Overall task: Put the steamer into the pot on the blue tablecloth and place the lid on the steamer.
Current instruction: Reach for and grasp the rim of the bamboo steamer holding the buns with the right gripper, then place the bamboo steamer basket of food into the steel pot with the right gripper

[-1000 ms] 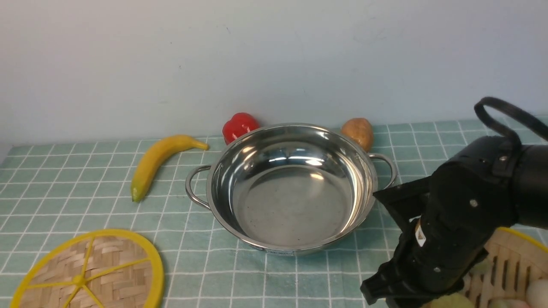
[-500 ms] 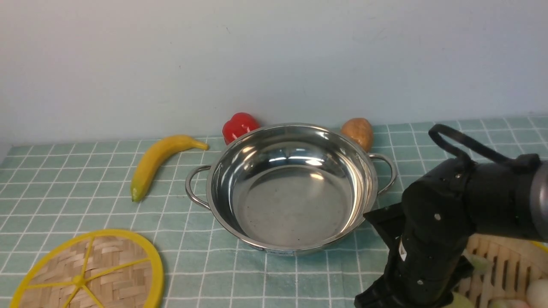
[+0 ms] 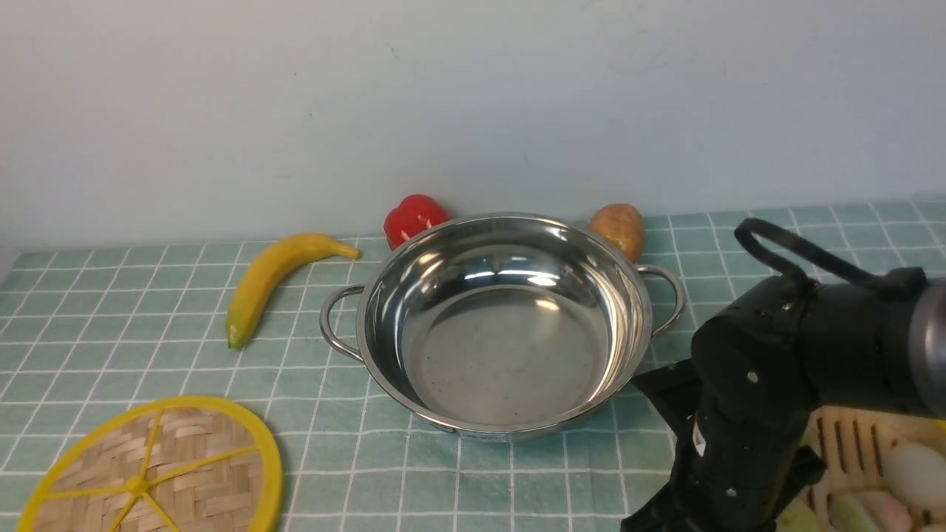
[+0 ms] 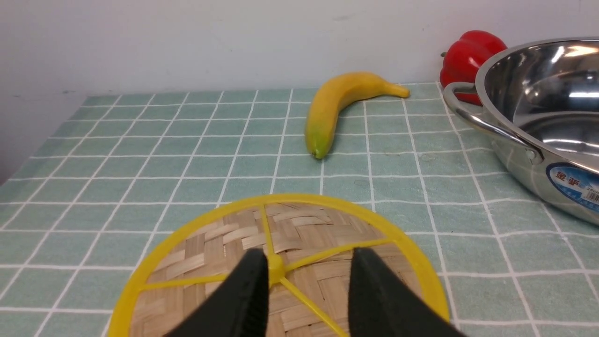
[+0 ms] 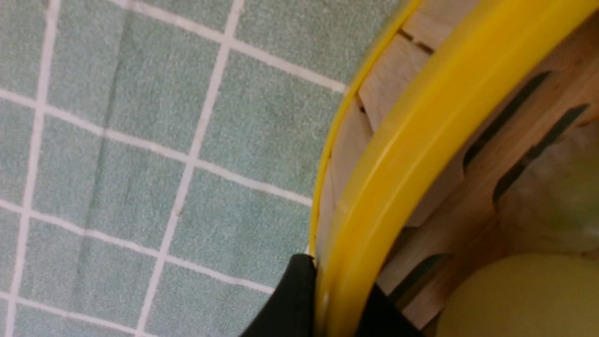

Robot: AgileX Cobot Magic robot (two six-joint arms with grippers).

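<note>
The shiny steel pot [image 3: 502, 325] stands empty in the middle of the blue tablecloth [image 3: 111, 310]. The steamer [image 3: 857, 443] is at the front right, mostly hidden by my right arm, with pale food pieces [image 3: 909, 469] inside. In the right wrist view my right gripper [image 5: 338, 276] is shut on the steamer's yellow rim [image 5: 421, 140], one finger outside the wall and one inside. The lid [image 3: 155, 473] lies flat at the front left. My left gripper [image 4: 309, 252] is part open, well above the table in front of the lid [image 4: 224, 243], pointing nearly level over it.
A banana [image 3: 273, 277] lies left of the pot. A red pepper [image 3: 414, 216] and a potato [image 3: 619, 227] sit behind the pot against the wall. The pot's left handle [image 4: 482, 124] lies near the lid.
My right arm has come down and a little left onto the steamer's rim. In the last half second the steamer's floor and food have shifted up in the front view.
</note>
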